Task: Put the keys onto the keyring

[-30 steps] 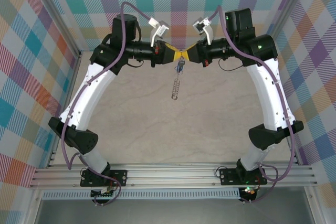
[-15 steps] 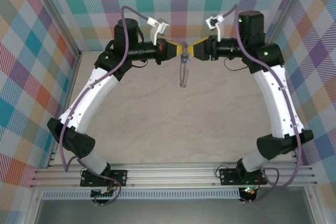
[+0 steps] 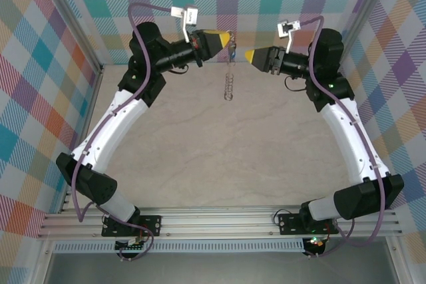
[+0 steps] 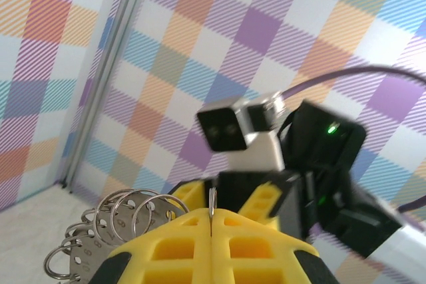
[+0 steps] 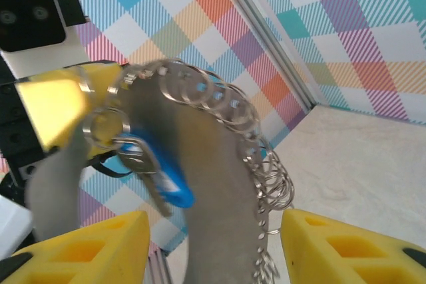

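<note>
My left gripper (image 3: pixel 229 34) is raised near the back wall, shut on the top edge of the keyring (image 3: pixel 228 78), which hangs straight down from it. In the left wrist view the yellow fingers (image 4: pixel 173 244) pinch a thin ring, and a fringe of small loops (image 4: pixel 126 214) shows to their left. My right gripper (image 3: pixel 247 54) faces it from the right, a short gap away and open. Between its spread yellow fingers (image 5: pixel 86 247) the keyring (image 5: pixel 219 164) curves as a grey band edged with loops. The blue-headed key (image 5: pixel 166 181) dangles from a loop near the left gripper's finger.
Plaid walls and aluminium posts (image 3: pixel 73 28) close in the back and both sides. The beige tabletop (image 3: pixel 226 157) lies well below the hanging ring. The right arm's wrist camera (image 4: pixel 233 124) sits close in front of the left gripper.
The left gripper rose, and both arms moved toward the back wall. The right gripper opened, let go and drew back to the right. The left gripper kept its hold, so the keyring now hangs from it alone.
</note>
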